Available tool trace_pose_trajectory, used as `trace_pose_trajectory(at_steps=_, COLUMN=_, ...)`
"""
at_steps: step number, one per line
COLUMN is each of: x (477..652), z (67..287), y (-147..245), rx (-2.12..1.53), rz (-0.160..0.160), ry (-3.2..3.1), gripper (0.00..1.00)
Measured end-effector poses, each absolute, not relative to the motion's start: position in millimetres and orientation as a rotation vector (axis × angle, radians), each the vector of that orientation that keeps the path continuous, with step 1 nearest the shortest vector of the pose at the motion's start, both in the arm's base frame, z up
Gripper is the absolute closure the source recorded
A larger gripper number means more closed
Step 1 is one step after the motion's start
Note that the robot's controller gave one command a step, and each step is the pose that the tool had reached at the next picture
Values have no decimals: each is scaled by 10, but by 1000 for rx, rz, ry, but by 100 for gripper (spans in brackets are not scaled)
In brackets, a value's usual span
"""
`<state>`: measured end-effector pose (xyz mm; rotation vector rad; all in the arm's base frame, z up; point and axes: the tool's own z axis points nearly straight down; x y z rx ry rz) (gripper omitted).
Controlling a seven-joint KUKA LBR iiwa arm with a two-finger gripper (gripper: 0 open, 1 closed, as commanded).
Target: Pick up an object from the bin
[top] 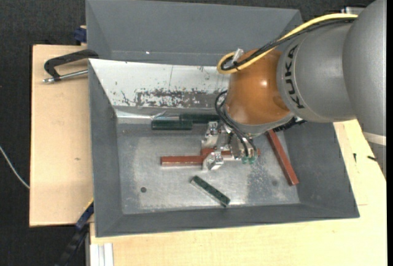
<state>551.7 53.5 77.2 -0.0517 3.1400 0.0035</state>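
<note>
The arm (344, 50), reaching in from the right, has its gripper (213, 149) low over the floor of the bin (123, 154), near the middle. Directly beneath it lies a red bar (181, 161), flat and running left to right; the gripper sits on or just above the bar's right half, and whether it is apart or closed cannot be told from this angle. The orange cover (255, 89) and yellow cable (307, 25) at the wrist hide what lies behind it.

A second red bar (284, 160) lies slantwise to the right, apart from the first. A dark green bar (172, 123) rests against the back wall. A small green bar (210, 191) lies tilted near the front wall, just below the gripper.
</note>
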Motion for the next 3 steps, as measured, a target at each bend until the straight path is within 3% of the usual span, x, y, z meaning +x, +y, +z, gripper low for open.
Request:
trace_pose_trajectory(at_steps=1, x=5517, z=772, y=535, rx=-51, rz=4, ry=3140, gripper=100)
trace_pose_trajectory(at_steps=2, x=5484, z=2666, y=363, rx=-96, rz=1, ry=3130, gripper=100)
trace_pose_trajectory(at_steps=3, x=5494, z=2686, y=362, rx=-95, rz=2, ry=3125, gripper=100)
